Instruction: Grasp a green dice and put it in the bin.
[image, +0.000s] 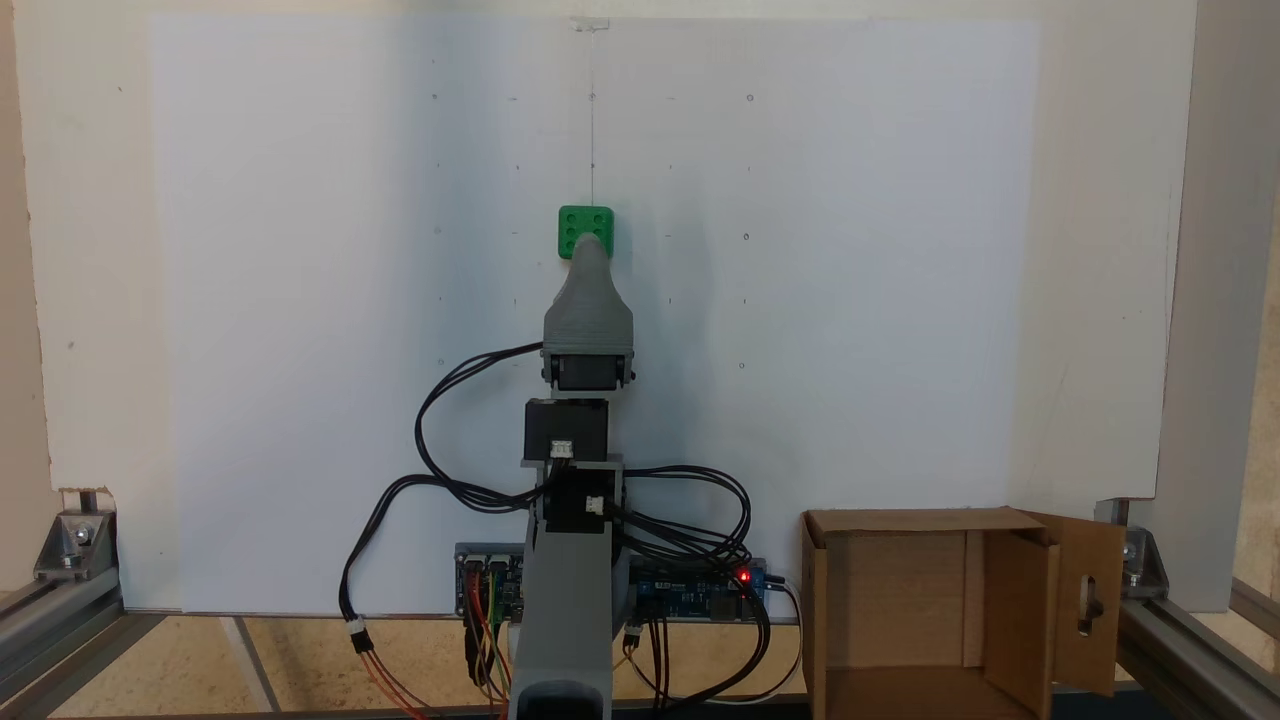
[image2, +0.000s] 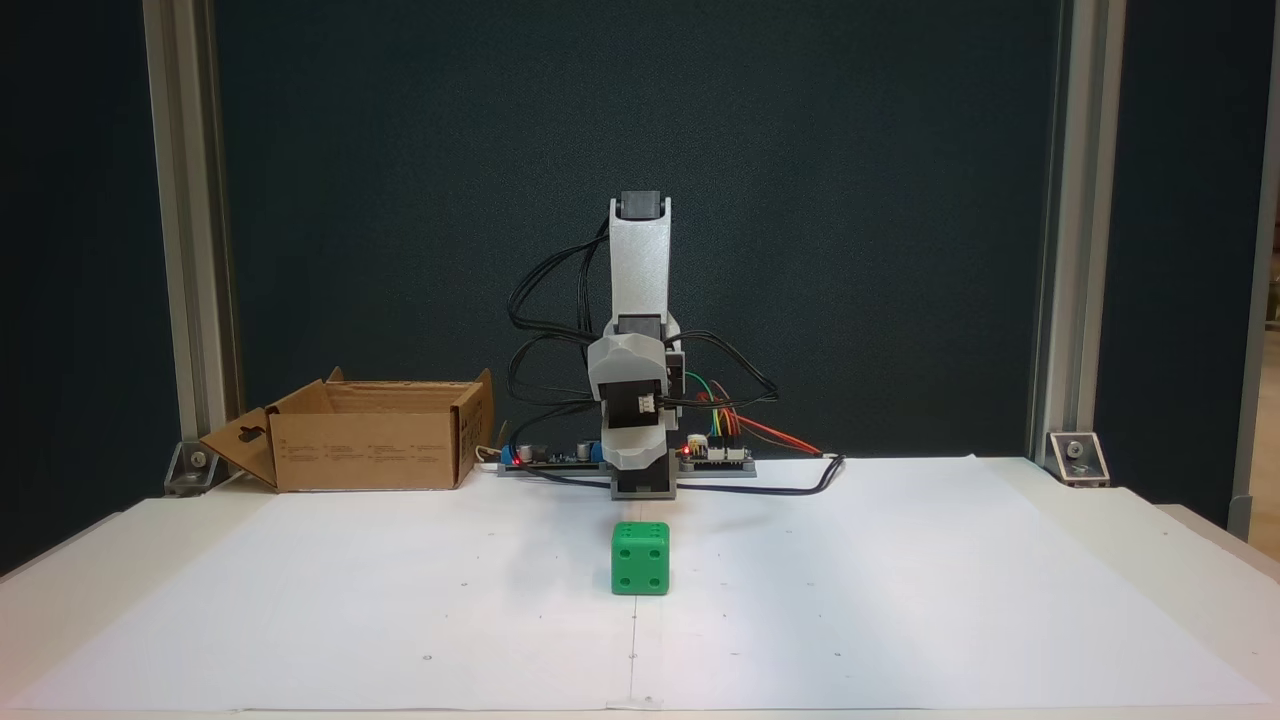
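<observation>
The green dice (image: 583, 226) (image2: 640, 558) stands on the white paper sheet, in the middle of it. My grey gripper (image: 588, 247) (image2: 640, 487) points at the dice, and in a fixed view its tip overlaps the edge of the dice nearest the arm. From the front it hangs just behind and above the dice, apart from it. A single tip shows, so whether the jaws are open or shut stays unclear. The bin (image: 905, 590) (image2: 365, 440), a brown cardboard box with open flaps, sits beside the arm's base; nothing shows inside it.
Circuit boards (image: 700, 590) (image2: 720, 455) with loose black and coloured cables lie at the arm's base. Aluminium frame posts (image2: 185, 250) and corner brackets (image: 75, 540) stand at the table's edges. The white paper (image2: 900, 580) is bare on both sides of the dice.
</observation>
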